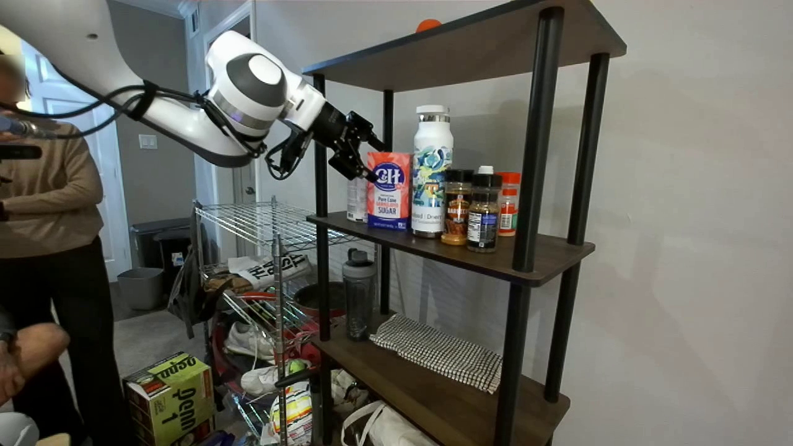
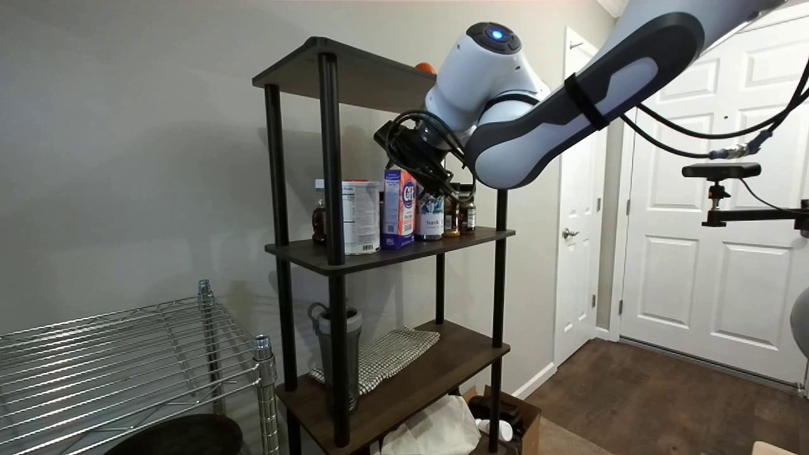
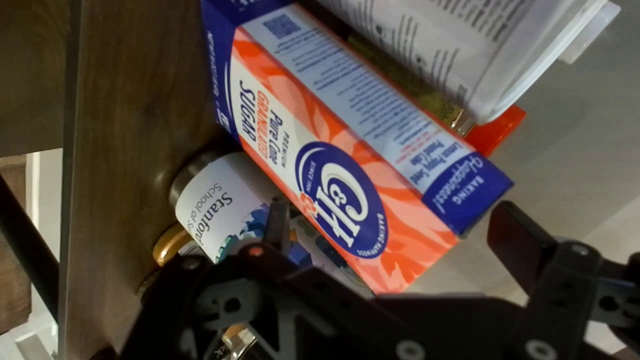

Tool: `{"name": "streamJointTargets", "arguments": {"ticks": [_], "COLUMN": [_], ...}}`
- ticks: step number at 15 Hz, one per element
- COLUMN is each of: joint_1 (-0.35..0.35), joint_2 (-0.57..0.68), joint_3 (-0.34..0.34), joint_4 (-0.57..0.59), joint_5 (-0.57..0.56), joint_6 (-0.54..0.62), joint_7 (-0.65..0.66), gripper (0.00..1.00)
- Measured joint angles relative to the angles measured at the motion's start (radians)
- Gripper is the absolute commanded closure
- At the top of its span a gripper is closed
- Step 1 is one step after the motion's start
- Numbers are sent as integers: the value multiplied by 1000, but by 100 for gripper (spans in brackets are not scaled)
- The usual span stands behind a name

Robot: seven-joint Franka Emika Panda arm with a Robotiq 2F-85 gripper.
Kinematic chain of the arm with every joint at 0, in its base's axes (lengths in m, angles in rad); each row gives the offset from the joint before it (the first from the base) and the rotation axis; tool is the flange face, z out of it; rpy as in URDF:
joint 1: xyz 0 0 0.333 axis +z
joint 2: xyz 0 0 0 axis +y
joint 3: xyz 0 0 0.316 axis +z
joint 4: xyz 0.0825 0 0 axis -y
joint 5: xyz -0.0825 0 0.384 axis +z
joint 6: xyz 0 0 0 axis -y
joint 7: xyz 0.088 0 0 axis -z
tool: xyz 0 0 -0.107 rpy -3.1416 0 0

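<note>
Pale wall (image 1: 694, 161) takes up much of the background on my feeds, and a tall dark rack (image 1: 477, 52) stands in front of it. Over to that rack stretches the white arm (image 2: 537, 142) I operate, in at the height of the second board (image 1: 554, 251) from the top. Goods stand along that board in a row. Tallest is a white bottle (image 1: 432, 164) with bright artwork; a white tub (image 2: 362, 218) stands towards the end of the row. Between the two sits the sugar box (image 3: 345, 150), upright, and it is the nearest thing to my gripper (image 3: 390, 212).

The relation I'm watching is how box and gripper line up. From the gripper, the box lies ahead and downward: its top end is right by the fingertips (image 3: 510, 230), its base on the board beyond. Though it stands upright, its long axis runs slantwise through the wrist view, so the line from one finger to the other crosses it at an angle, neither square nor parallel.

Smaller are the spice jars (image 1: 456, 210), past the bottle on the side away from the box. Last, the fingers: spread wide, nothing clamped. One shows beside the box's top corner, its partner on the bottle side; whether either touches the box, I can't make out.
</note>
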Motion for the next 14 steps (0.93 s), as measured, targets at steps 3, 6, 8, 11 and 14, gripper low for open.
{"name": "streamJointTargets", "arguments": {"ticks": [3, 6, 8, 11, 14], "joint_1": [0, 1, 1, 2, 2], "joint_2": [-3, -6, -7, -7, -8], "joint_3": [-16, -29, -33, -32, -31], "joint_4": [-8, -14, -16, -16, -15], "joint_5": [0, 0, 0, 0, 0], "joint_6": [0, 2, 3, 3, 3], "joint_7": [0, 0, 0, 0, 0], "gripper": [0, 0, 0, 0, 0]}}
